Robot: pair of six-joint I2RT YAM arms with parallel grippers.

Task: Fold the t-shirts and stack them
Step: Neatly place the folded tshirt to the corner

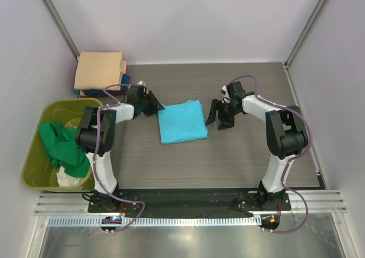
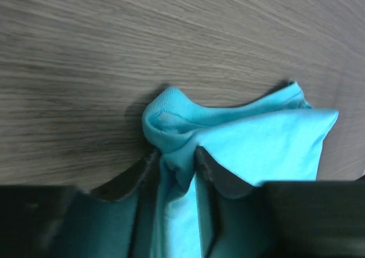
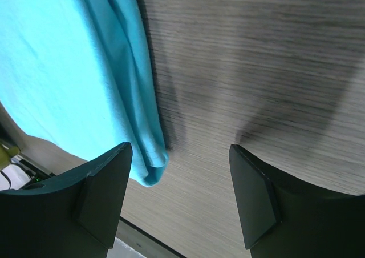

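Observation:
A bright turquoise t-shirt (image 1: 181, 121) lies folded into a rough square in the middle of the table. My left gripper (image 1: 155, 105) is at its far left corner. In the left wrist view a bunched fold of that shirt (image 2: 256, 144) sits pinched between the fingers, so the left gripper (image 2: 177, 155) is shut on it. My right gripper (image 1: 219, 118) hovers just off the shirt's right edge. Its jaws stand wide apart over bare table, with the shirt's folded edge (image 3: 68, 69) beside the left finger (image 3: 105, 195) and nothing between them (image 3: 179, 148).
A stack of folded shirts (image 1: 100, 72), tan on top, sits at the far left corner. An olive-yellow bin (image 1: 34, 166) left of the table holds a green shirt (image 1: 65, 146) and a white one (image 1: 69, 181). Walls close in on both sides.

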